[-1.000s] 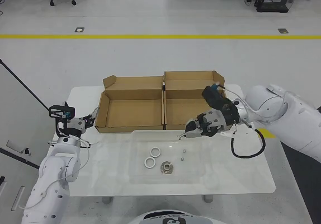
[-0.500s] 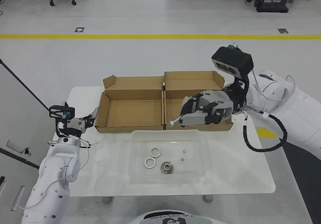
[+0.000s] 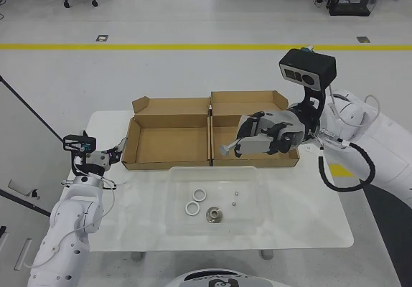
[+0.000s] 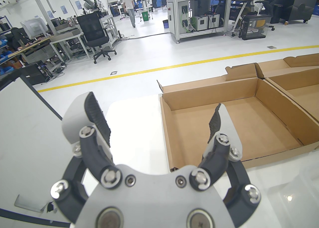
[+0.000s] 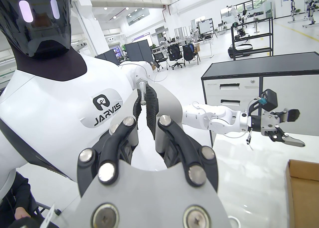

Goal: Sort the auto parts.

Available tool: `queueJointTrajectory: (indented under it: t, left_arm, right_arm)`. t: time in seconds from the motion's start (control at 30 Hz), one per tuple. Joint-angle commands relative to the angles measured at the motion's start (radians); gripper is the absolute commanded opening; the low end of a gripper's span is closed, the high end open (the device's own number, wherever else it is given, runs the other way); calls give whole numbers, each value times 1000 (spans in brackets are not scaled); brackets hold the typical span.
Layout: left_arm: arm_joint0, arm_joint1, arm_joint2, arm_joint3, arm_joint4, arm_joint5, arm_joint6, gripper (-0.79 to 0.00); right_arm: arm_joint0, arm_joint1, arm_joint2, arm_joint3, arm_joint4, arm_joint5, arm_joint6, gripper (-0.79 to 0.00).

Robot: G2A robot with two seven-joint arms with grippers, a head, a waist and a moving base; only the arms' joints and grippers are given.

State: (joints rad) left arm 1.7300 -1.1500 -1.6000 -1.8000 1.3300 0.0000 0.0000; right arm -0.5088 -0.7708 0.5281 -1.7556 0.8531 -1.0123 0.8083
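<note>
Two hazards: grips bolt (image 5: 142, 91) by one end with right gripper (image 5: 145, 103) near edge of right box (image 3: 224, 133); could slip or land astray. Left gripper (image 4: 157, 111) spread.

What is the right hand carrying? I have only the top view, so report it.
Observer: A threaded bolt, clamped between the pads of the right hand; the right wrist view shows the threads.
Operator: Now give me the left hand's state.
Observer: Open. The left wrist view shows the left hand with its pads wide apart and nothing between them.
</note>
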Motion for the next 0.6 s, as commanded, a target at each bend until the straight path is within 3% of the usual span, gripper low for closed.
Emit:
queueJointTrajectory:
  t: [0.0, 0.1, 0.23, 0.57]
  left_arm:
    - [0, 0, 0, 0, 0, 0, 0, 0]
    - [0, 0, 0, 0, 0, 0, 0, 0]
    - [0, 0, 0, 0, 0, 0, 0, 0]
    - [0, 0, 0, 0, 0, 0, 0, 0]
  right_arm:
    - [1, 1, -1, 0, -3, 0, 0, -785]
    - [-11, 0, 11, -9, -22, 20, -21, -785]
    - [-69, -17, 35, -62, 84, 0, -88, -785]
    - [-162, -88, 138, -104, 322, 0, 0, -785]
